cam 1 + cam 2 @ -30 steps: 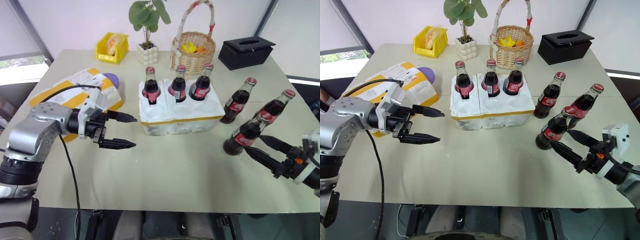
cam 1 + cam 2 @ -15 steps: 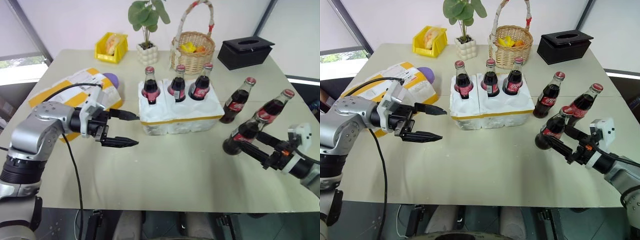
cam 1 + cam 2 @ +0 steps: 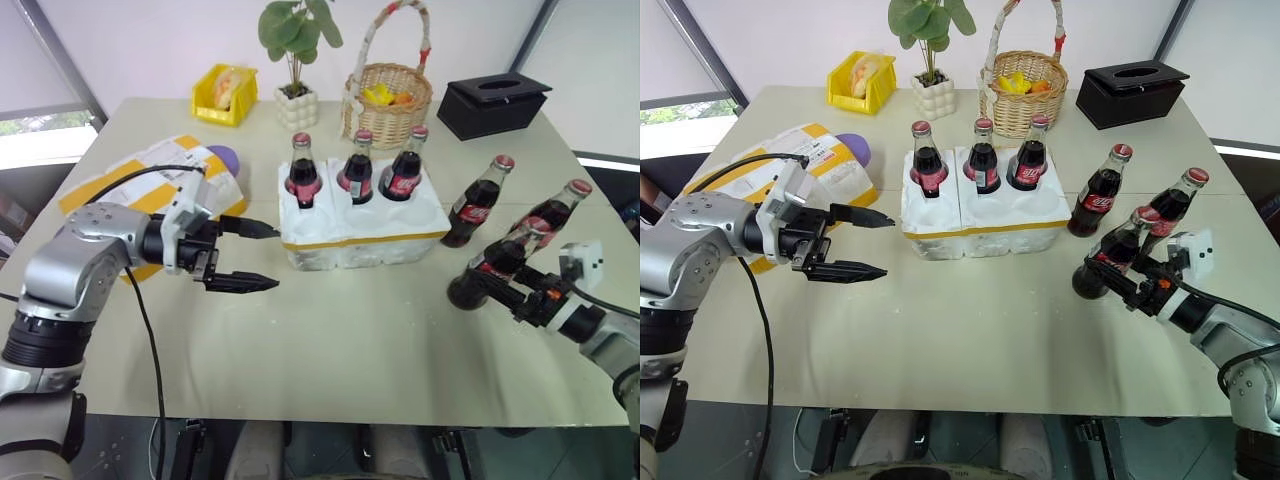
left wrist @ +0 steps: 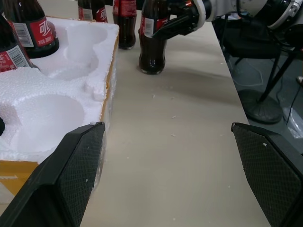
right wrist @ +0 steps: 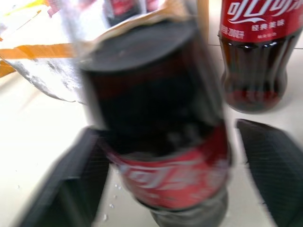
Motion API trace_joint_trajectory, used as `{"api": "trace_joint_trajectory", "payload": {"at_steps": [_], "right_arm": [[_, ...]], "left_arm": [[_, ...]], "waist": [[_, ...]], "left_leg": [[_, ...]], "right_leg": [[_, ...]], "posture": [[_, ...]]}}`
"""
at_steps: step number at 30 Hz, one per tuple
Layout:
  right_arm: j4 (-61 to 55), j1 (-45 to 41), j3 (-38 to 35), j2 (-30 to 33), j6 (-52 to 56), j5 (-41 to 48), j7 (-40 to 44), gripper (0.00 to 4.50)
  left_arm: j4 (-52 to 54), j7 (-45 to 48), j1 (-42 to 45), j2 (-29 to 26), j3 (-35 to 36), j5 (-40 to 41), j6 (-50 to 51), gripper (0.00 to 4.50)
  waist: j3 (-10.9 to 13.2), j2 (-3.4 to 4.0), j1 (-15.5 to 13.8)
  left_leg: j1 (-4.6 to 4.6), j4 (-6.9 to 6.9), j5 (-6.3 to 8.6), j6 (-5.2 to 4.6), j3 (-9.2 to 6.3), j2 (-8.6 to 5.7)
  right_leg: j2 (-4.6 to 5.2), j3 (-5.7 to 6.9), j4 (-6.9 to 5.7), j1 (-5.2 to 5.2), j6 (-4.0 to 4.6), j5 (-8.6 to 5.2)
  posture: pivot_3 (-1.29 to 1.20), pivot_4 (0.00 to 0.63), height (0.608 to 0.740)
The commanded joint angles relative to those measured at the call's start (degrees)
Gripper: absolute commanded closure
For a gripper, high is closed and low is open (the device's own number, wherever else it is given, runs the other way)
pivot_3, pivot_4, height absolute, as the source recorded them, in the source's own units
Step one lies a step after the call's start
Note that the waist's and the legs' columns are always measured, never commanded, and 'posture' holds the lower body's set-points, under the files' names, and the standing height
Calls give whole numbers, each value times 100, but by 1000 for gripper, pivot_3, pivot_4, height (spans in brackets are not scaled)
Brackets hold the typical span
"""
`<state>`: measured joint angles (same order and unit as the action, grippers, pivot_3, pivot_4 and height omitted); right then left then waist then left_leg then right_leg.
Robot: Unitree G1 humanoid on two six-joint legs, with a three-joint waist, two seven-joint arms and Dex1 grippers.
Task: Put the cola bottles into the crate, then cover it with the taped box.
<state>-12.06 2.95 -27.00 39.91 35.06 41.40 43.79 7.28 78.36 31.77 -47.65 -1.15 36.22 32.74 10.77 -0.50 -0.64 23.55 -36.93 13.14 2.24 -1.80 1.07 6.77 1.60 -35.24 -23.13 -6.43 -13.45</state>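
Observation:
The white foam crate [image 3: 360, 235] with a yellow band stands mid-table. Three cola bottles [image 3: 356, 170] stand in its back row, and its front holes [image 4: 47, 109] are empty. To its right, three more bottles stand on the table. My right gripper [image 3: 490, 280] is closing on the nearest one [image 3: 500, 262] at its label, with a finger [image 5: 71, 189] on each side. The other two [image 3: 475, 205] [image 3: 550, 212] stand behind it. My left gripper [image 3: 272, 258] hangs open left of the crate with nothing in it. The taped box [image 3: 150, 175] lies at the far left.
Along the back stand a yellow bin [image 3: 224, 93], a potted plant [image 3: 297, 100], a woven basket [image 3: 388, 100] and a black box [image 3: 492, 103]. A purple object [image 3: 222, 157] lies against the taped box. Bare tabletop [image 3: 350, 330] stretches in front of the crate.
My right gripper has slid forward around the nearest loose bottle and its fingers are closing in on it. The left arm has kept still.

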Motion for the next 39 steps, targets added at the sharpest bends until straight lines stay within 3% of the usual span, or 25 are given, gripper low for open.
{"api": "trace_joint_trajectory", "payload": {"at_steps": [1,9,13,18,21,26,34,39], "right_arm": [[-198,30,-84,-8,-49,74,17,1706],[-1057,194,-857,553,465,839,172,1706],[-1278,-741,-1020,1062,1014,1697,-183,1706],[-1085,-2964,65,961,1504,2413,-929,1706],[-817,-3849,745,614,1581,2175,-1201,1706],[21,-4965,2026,-298,1228,1031,-1391,1706],[1202,-5605,2901,-1160,659,-245,-1065,1706],[1112,-5720,2938,-1504,649,-378,-847,1706]], "left_arm": [[111,-29,112,-5,138,7,-91,0],[16,-104,75,-50,237,-6,-84,0],[-89,-202,21,-123,386,-49,-108,0],[-138,-308,-75,-159,499,-99,-155,0],[-125,-377,-80,-151,519,-84,-146,0],[-35,-457,-218,-225,630,-69,-147,0],[101,-610,-391,-321,839,-5,-106,0],[189,-686,-515,-337,928,2,-98,0]], "waist": [[0,0,0],[8,10,-6],[27,24,80],[37,14,166],[44,3,154],[45,1,124],[47,1,147],[47,2,163]], "left_leg": [[0,0,0,0,0,0],[9,1,2,-3,0,0],[14,-10,1,-3,6,0],[6,-10,2,-3,7,33],[15,-5,2,-3,7,52],[97,-16,1,-4,2,58],[115,-11,0,-4,4,62],[104,-12,0,-4,3,73]], "right_leg": [[0,0,0,0,0,0],[0,-1,0,-7,-1,-1],[0,-8,-7,-19,2,3],[-31,-7,-15,-24,2,1],[-54,-7,-11,-36,24,13],[-68,-12,-21,-109,26,19],[-78,-14,-44,-139,6,33],[-89,-14,-80,-148,15,28]], "posture": [[0,150,740],[0,150,740],[0,150,740],[0,150,740],[0,150,740],[0,150,740],[0,150,740],[0,150,740]]}}
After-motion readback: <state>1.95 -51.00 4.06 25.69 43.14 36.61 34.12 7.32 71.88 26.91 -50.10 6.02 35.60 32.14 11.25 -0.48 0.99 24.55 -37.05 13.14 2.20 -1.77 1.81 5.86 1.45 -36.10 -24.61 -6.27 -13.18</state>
